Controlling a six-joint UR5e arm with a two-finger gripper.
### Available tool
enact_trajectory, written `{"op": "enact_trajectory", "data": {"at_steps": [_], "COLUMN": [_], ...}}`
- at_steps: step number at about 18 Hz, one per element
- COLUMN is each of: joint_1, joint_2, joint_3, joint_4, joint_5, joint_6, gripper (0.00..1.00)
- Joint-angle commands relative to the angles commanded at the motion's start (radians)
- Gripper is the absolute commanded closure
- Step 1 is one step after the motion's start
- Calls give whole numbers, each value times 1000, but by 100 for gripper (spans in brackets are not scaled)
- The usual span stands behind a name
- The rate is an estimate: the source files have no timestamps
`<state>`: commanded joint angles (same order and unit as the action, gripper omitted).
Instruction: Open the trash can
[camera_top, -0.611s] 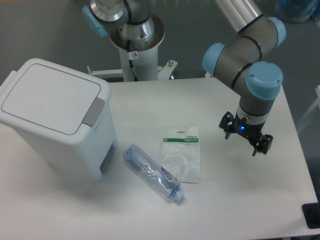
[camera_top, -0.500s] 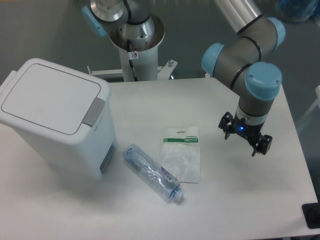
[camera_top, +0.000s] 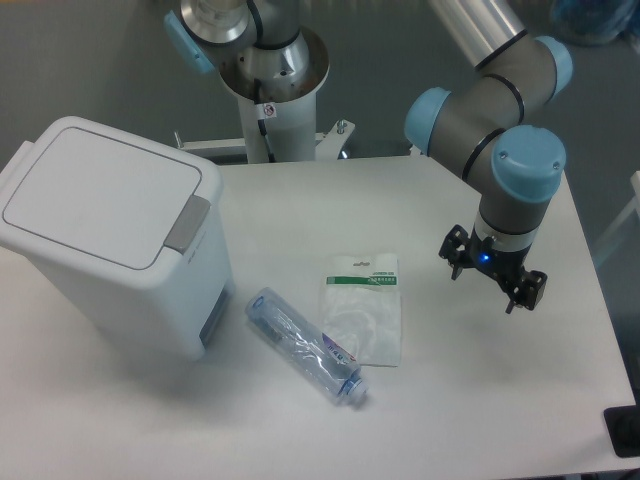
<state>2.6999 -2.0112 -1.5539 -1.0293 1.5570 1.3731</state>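
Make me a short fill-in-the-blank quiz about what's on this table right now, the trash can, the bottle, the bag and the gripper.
1. The trash can has its lid ____.
2. The grey latch sits on the side of the lid that faces the ____.
3. The bottle lies on its side, with its labelled part overlapping the ____.
4. The gripper hangs on the far side of the bag from the trash can, holding ____.

Missing words: closed; bag; bag; nothing
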Motion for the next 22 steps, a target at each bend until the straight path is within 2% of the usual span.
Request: {"op": "enact_trajectory", "data": {"at_steps": [2,6,10,12,14,16,17,20,22], "joint_1": [-12,-40,-96,-130,-164,-193,-202,-204,-207], "joint_2": [38,69,132,159,163,163,163,172,173], "joint_3": [-11,-14,-12,18,82,136,159,161,167], "joint_4": [0,-2,-14,-63,-186,-274,-294,-295,-293], "joint_5": [-2,-44,-83,-107,-144,-170,-223,-322,-336], "joint_6": [-93,-319,-394,-429,-477,-494,-520,-546,-592], "gripper": [0,0,0,0,0,0,0,0,0]}}
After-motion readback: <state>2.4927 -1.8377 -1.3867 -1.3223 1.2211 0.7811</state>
